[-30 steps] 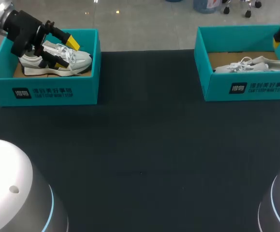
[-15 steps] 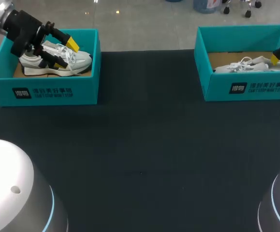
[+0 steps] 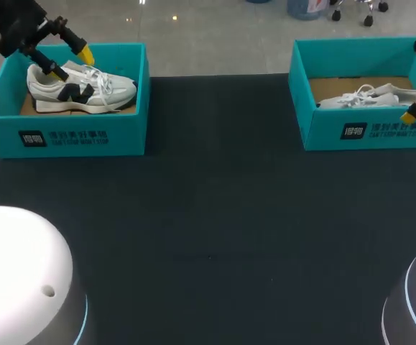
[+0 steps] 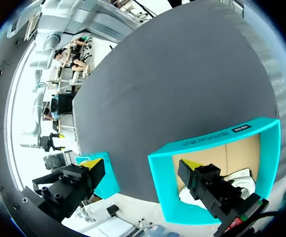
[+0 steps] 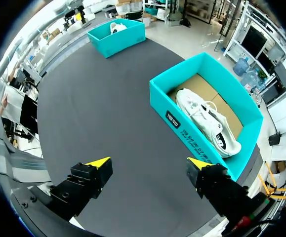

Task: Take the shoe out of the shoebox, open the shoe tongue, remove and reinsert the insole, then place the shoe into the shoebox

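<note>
Shoe (image 3: 78, 88) resting in shoebox (image 3: 71, 118), left end effector (image 3: 69, 61) lifted clear

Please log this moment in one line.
left gripper open over left shoebox | right gripper open beside right shoebox | sneakers boxed

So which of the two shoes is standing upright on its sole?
Both. The left shoe, in the left shoebox, stands on its sole, seen side-on with dark markings. The right shoe in the right shoebox sits low, also upright on its sole.
</note>
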Motion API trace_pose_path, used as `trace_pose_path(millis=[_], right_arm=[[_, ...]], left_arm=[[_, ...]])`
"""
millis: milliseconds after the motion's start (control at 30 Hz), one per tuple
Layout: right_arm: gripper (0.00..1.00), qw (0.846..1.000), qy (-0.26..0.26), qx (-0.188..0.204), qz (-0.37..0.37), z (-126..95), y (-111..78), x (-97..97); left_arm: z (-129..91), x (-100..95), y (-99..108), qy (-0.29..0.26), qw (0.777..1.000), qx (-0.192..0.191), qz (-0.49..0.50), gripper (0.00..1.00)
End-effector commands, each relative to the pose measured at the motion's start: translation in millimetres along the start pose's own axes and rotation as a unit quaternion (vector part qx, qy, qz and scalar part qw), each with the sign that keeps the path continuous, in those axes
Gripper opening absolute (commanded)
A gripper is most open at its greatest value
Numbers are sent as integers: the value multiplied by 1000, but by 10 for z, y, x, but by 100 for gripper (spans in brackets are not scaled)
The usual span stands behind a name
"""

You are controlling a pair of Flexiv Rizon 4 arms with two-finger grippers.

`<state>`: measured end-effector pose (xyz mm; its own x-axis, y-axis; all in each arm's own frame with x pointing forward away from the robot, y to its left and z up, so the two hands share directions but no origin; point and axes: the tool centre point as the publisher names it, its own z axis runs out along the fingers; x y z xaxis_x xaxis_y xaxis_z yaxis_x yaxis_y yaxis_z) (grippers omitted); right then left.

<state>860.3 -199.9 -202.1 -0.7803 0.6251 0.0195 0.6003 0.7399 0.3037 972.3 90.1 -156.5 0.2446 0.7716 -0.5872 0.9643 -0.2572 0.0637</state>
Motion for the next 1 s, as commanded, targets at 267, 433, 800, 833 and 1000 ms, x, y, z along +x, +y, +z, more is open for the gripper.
trace_pose_path(millis=[267,433,800,833,1000], right_arm=[[100,1000,0,-1,0,0,-11,1],[100,1000,0,-1,0,0,-11,1],[100,1000,0,-1,0,0,-11,1],[100,1000,0,-1,0,0,-11,1],[100,1000,0,-1,0,0,-11,1]], left_arm=[[-429,632,355,142,989,-12,-31,100],[-465,840,442,177,983,-14,-56,100],[-489,962,479,224,972,-18,-73,100],[-489,962,479,224,972,-18,-73,100],[-489,962,479,224,972,-18,-73,100]])
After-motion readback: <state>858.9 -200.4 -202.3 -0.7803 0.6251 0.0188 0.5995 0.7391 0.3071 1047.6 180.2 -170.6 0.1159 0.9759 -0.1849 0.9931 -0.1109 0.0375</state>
